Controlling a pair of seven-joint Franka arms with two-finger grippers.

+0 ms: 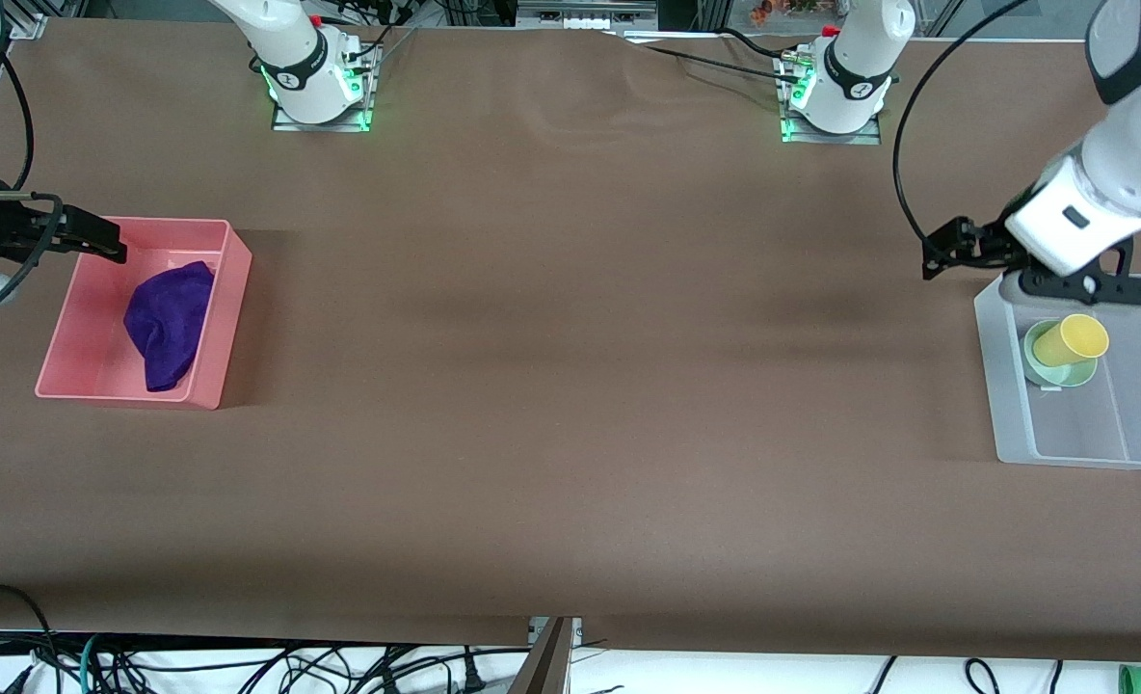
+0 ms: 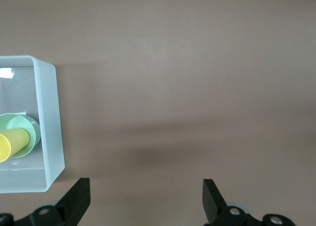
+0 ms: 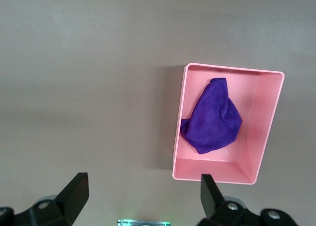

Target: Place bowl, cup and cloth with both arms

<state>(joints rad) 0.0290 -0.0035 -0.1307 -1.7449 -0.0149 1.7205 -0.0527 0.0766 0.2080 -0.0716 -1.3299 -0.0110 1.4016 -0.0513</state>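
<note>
Nearest the camera at lower right, the clear bin [image 1: 1014,405] holds the bowl [image 1: 1062,368] with the cup [image 1: 1076,340] tipped in it. At frame left the cloth [image 1: 168,323] lies in the pink bin [image 1: 214,376]. Both claws gape wide and empty, the left gripper [image 1: 946,253] over the clear bin's rim, the right gripper [image 1: 98,241] probably over the pink bin's corner. Everything looks placed; each arm is already high up, clear of the rims.

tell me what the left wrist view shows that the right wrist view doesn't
Only the left wrist view shows the clear bin holding the yellow cup lying in the green bowl, plus the open left claw. Only the right wrist view shows the pink bin with the purple cloth inside, plus the open right claw. Both show the brown table.
</note>
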